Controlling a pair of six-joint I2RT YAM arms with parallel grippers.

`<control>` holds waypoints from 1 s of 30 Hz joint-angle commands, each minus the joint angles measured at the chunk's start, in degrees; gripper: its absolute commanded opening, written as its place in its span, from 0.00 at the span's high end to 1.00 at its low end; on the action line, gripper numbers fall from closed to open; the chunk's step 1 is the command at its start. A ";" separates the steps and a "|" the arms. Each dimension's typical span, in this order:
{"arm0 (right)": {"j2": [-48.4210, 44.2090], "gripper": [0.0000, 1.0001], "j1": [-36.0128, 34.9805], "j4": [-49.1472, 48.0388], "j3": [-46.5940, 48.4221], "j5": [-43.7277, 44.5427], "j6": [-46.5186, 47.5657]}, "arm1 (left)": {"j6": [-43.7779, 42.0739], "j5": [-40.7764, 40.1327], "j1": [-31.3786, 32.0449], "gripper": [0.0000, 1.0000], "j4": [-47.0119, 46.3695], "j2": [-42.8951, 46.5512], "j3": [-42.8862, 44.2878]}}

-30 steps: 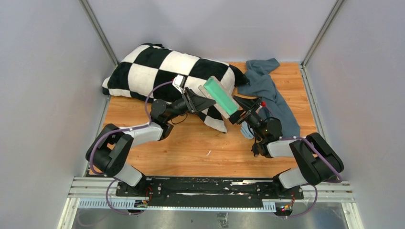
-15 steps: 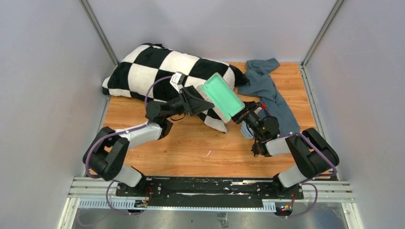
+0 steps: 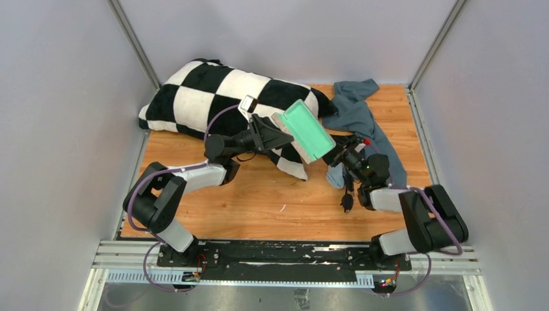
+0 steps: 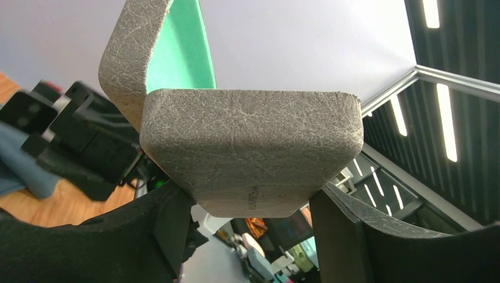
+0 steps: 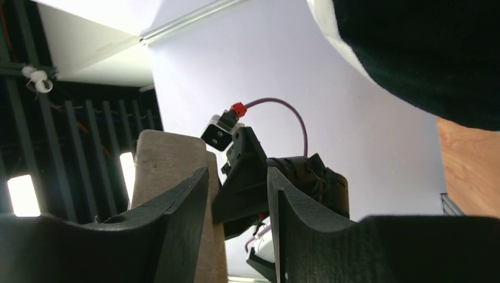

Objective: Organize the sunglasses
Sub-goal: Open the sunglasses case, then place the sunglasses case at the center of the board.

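Above the pillow (image 3: pixel 213 91), left gripper (image 3: pixel 272 133) clamps the open grey case (image 3: pixel 307 129). Right gripper (image 5: pixel 237 177) sits part-open at its lower end, seemingly empty. Sunglasses: can't tell where.

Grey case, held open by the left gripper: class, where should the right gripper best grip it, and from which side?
Probably the green-lined flap of the grey case, at its free end, coming from the right gripper's side: the left gripper clamps the other half, and the flap's thin rim fits between fingers.
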State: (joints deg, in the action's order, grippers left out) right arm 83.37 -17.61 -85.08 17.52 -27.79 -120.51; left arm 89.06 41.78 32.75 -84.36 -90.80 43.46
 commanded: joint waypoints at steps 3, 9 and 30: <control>-21.60 0.51 12.18 54.10 7.34 -14.68 25.70 | -2.21 0.38 -0.58 1.00 5.09 4.69 -2.27; -36.16 0.38 20.97 107.20 27.30 2.39 65.53 | -13.24 2.17 -0.58 1.00 26.77 14.17 -5.78; -33.17 0.27 19.53 125.90 33.65 13.40 100.03 | -46.00 -1.98 -2.16 1.00 86.91 28.65 -17.40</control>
State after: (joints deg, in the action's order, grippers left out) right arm 50.72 2.87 38.72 54.06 -15.75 -23.90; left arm 54.59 41.87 31.46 -13.43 -60.58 21.76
